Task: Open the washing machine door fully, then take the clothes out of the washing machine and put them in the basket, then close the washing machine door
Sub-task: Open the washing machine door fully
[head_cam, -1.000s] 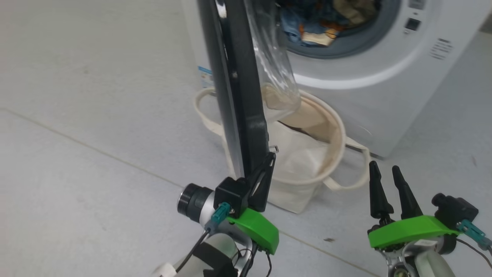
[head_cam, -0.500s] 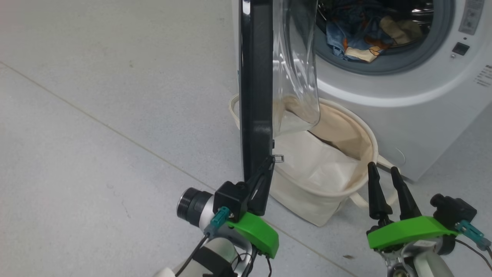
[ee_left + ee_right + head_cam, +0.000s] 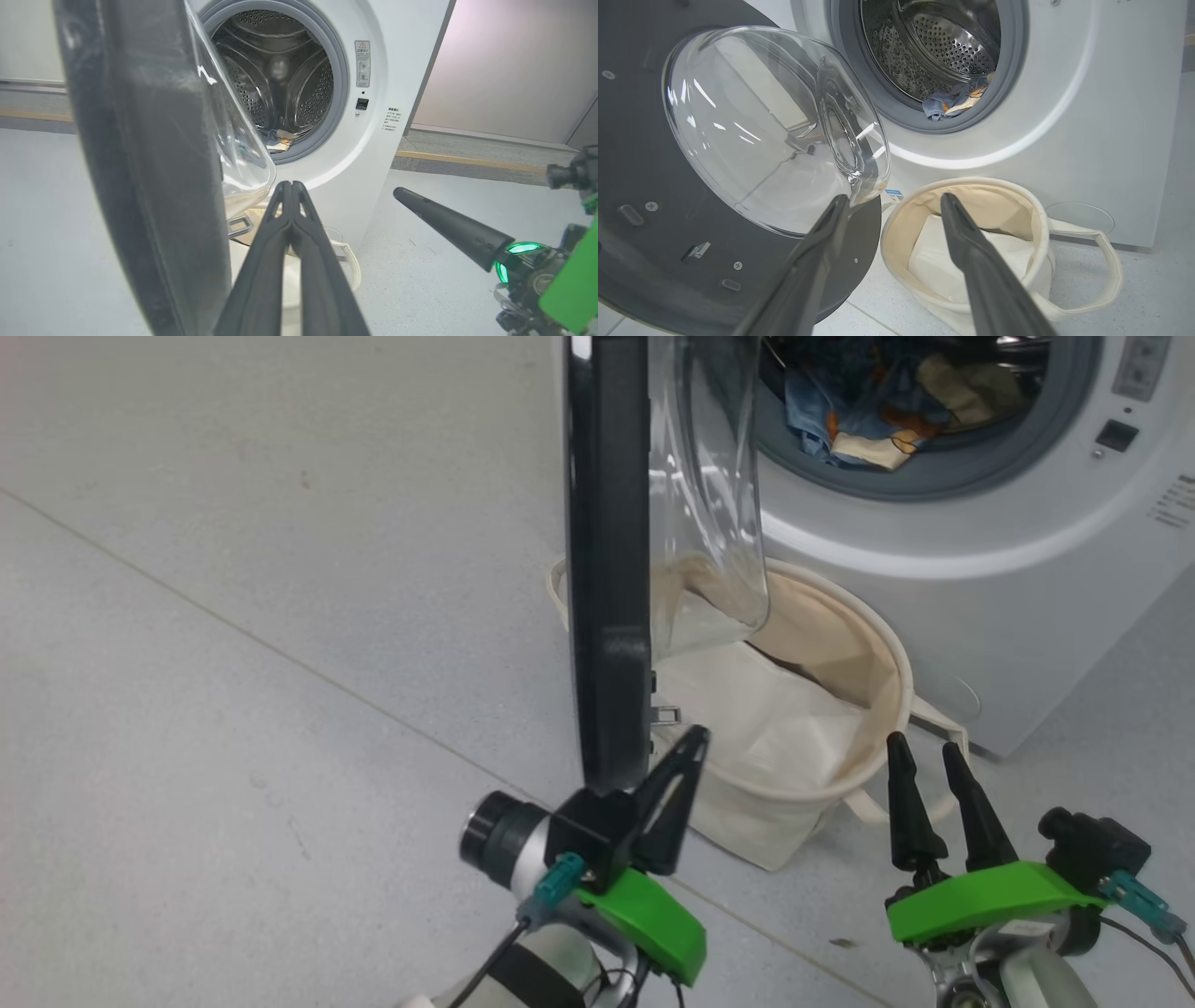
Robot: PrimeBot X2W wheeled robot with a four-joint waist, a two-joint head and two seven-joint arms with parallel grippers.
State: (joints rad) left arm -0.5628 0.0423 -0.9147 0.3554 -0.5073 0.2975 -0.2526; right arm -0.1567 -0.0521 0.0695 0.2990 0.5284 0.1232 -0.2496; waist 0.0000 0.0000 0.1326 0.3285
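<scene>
Two risks stand out, I judge, and both start with the big pieces. The washing machine stands on the floor with its door swung out roughly square to the front, so it looks short of fully open. Its glass bowl hangs over the left rim of the basket, which sits on the floor against the foot of the washer. If the door drifts back, the bowl would narrow the way from the drum down to the basket. If it is pushed wider, its lower edge could catch the basket's near rim or strap and drag the tub aside.

The clothes lie heaped at the front lip of the drum, none of them in the basket, where a white sheet lies. A garment lifted past the bowl could snag on it or drop on the floor beside the rim.

The left gripper has its fingers pressed together, pinching nothing, just beside the inner face of the door's free edge near the latch. I cannot tell whether it touches. A push from such a narrow tip could slide off the glossy rim. The right gripper is spread wide and empty, near the basket's right rim, touching nothing.
</scene>
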